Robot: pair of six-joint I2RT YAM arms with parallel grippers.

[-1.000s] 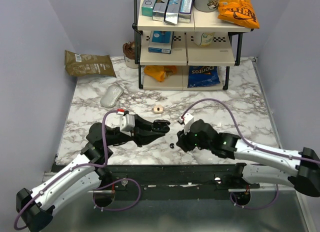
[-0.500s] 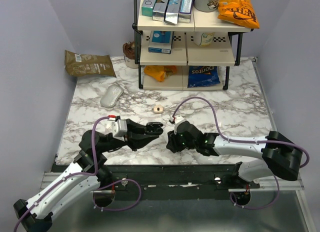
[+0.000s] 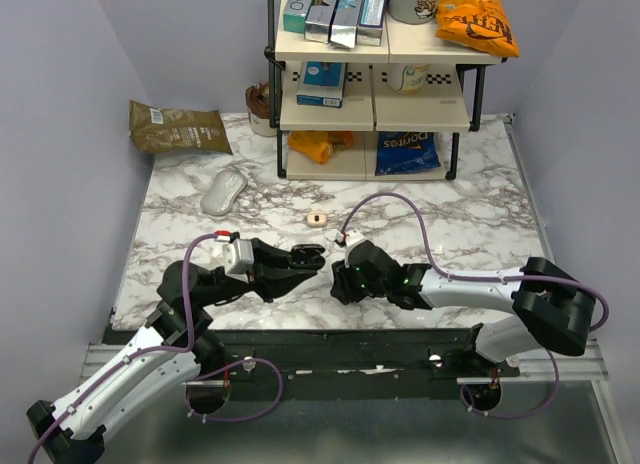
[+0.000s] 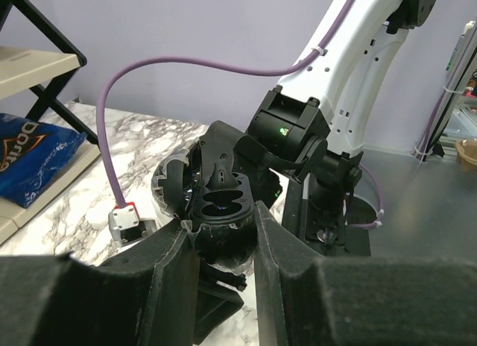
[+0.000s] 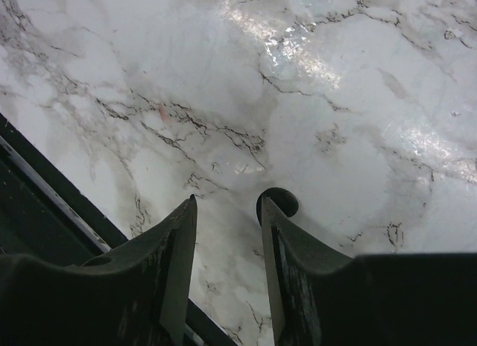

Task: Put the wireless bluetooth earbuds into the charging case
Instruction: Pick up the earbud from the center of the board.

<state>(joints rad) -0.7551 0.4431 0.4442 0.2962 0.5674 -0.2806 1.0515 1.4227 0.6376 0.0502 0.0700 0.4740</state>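
The left gripper (image 4: 222, 221) is clamped on the open charging case (image 4: 220, 206) and holds it above the marble table (image 3: 450, 214), lid swung back, the two moulded wells facing the left wrist camera; whether anything sits in them cannot be told. The right gripper (image 5: 227, 212) points down close to the table's near edge, just beside the case in the top view, its fingers (image 5: 171, 271) slightly apart with bare marble showing between them. One small glossy black earbud (image 5: 282, 201) lies on the table, touching the outer side of one fingertip, not in the gap. The second earbud cannot be made out. Further back a grey computer mouse (image 3: 223, 193) lies near a shelf rack (image 3: 372, 79)
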